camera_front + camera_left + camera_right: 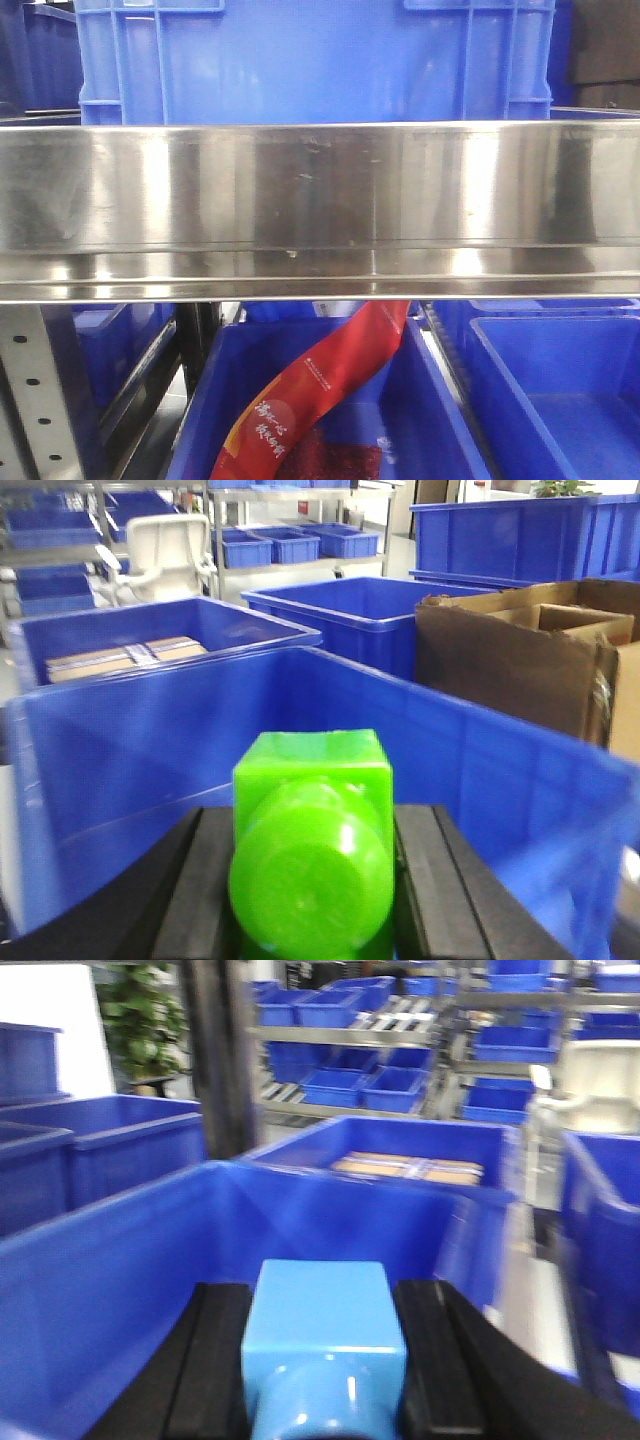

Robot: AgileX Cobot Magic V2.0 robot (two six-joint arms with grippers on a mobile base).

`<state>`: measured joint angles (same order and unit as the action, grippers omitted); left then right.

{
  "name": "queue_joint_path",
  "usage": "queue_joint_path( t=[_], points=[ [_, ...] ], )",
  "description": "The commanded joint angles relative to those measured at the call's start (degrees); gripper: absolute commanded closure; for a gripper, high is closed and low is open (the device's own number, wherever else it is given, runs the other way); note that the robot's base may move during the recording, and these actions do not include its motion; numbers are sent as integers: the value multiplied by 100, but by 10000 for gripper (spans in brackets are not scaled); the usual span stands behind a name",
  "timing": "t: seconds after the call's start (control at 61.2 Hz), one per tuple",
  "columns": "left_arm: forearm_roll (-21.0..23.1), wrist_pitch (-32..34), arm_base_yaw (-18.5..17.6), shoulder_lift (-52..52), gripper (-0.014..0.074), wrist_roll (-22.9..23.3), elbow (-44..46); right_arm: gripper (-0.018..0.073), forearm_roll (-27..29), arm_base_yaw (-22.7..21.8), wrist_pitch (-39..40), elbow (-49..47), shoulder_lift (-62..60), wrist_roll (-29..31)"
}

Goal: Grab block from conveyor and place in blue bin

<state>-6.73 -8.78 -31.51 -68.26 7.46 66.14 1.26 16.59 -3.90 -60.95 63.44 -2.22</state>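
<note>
Left wrist-mounted: left pincer (313, 890) is clamped on the green block (312, 820), with black fingers (210, 890) pressed on both its sides. The block has a square body and a round knob facing the lens. The blue bin (130, 770) sits directly behind the block and its inner wall spans the middle of the frame. The block top reads below the bin's far rim. The bin floor is hidden, so I can't tell if there's contact.
- Behind the bin, left: a bin of flat cardboard sheets (125, 655).
- Behind the bin, right: an open brown cardboard box (520, 650).

Right wrist-mounted (blurred): right pincer (322, 1360) is clamped on the light-blue block (325, 1330), black fingers (215, 1360) tight on either side. A blue bin wall (120, 1290) runs behind this block too; I can't tell whether it's the same bin.
- Behind the bin: a tub of flat cardboard (410, 1168).
- Further behind the bin: racks of small blue bins (350, 1070).
- Behind the bin, far left: a potted plant (140, 1020).

Exterior front-facing: a stainless steel rail (320, 190) spans the whole frame.
- Above the rail: a blue crate (310, 60).
- Below the rail: a lower blue tote (430, 440) holding a red printed pouch (320, 385), which leans diagonally.
- Below the rail, left: a perforated steel upright (25, 400).
</note>
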Motion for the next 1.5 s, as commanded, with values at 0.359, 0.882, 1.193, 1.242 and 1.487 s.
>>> queue_joint_path(
  t=[0.359,0.882,1.193,1.242,1.487],
  points=[
    [325,4,-39,-1656,393,-11,1200,620,-24,124,456,-716,1478,25],
    [605,-43,-28,-1756,297,-11,1200,134,7,124,436,-716,1530,25],
    [608,-48,-19,-1716,707,1,1200,727,26,124,390,-716,1453,25],
    [594,-48,-4,-1613,707,1,1200,727,26,124,390,-716,1392,25],
    [594,-215,268,-616,707,1,653,727,26,14,-276,-666,598,25]
  ],
)
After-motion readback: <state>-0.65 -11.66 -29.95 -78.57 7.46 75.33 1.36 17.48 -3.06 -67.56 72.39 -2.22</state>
